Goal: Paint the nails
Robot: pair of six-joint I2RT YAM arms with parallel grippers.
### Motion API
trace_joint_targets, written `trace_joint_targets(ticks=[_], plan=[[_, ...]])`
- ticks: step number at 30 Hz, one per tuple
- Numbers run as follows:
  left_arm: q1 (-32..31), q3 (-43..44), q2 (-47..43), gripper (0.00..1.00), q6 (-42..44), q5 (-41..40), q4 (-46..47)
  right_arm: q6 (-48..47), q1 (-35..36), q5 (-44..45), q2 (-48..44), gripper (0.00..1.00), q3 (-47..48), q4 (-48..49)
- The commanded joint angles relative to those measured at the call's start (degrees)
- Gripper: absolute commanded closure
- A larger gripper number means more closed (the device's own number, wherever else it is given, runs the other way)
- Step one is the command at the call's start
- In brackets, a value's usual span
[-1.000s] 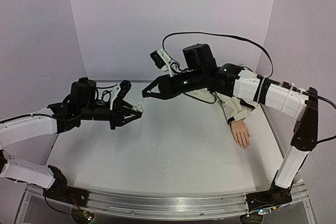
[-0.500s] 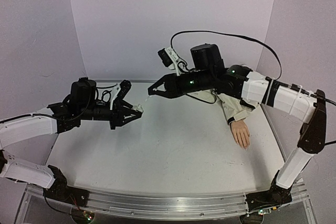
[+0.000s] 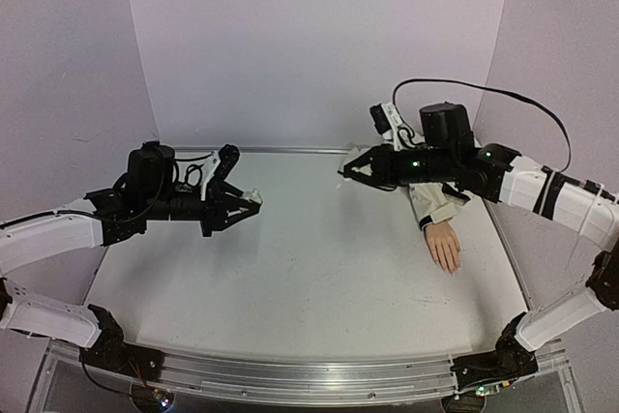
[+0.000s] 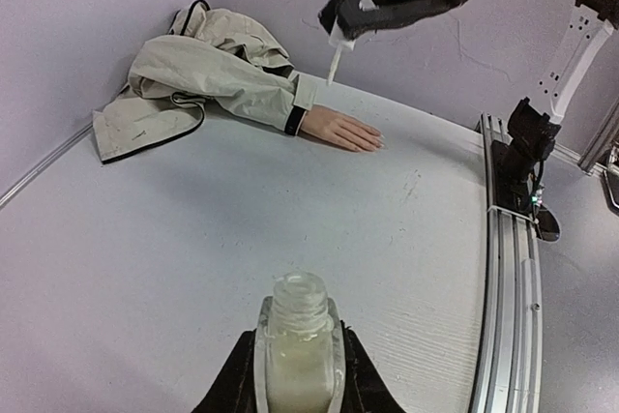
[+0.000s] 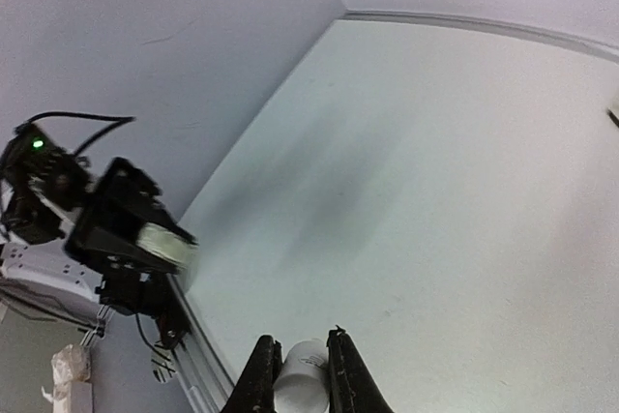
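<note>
The peach mannequin hand [image 3: 445, 244] lies flat at the right of the table, its wrist in a beige jacket sleeve [image 3: 432, 202]. The nails [image 3: 451, 266] are too small to make out. The hand [image 4: 343, 130] and jacket [image 4: 193, 84] also show in the left wrist view. My left gripper [image 3: 253, 202] is shut on a small open bottle [image 4: 297, 345] of pale polish, held above the table's left side. My right gripper [image 3: 345, 173] is shut on the white cap [image 5: 302, 379]. The cap's brush [image 4: 334, 63] hangs below it, up in the air left of the sleeve.
The bunched jacket body [image 3: 426, 176] lies at the back right, under my right arm. An aluminium rail [image 3: 290, 379] runs along the table's near edge. Lilac walls close the back and both sides.
My right arm has swung right, carrying the cap and brush away from the bottle to a spot near the sleeve. My left arm and the bottle have stayed put.
</note>
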Motion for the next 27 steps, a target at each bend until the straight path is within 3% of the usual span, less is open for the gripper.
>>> trace_joint_targets(ticks=[1,15,27], plan=[[0.1,4.6,-3.8,1.0,-1.7,-1.4,1.3,3.3,-4.9,7.2,-8.1,1.0,-7.8,-4.1],[0.1,10.1,-10.2,1.0,0.6,-4.6,-3.3,15.9,-11.7,29.0,-17.3,1.0,-23.6,-23.3],[0.2,8.7,-11.0,1.0,5.2,-5.6,-3.7,16.5,-15.0,38.8,-13.0,1.0,-28.3,-21.8]])
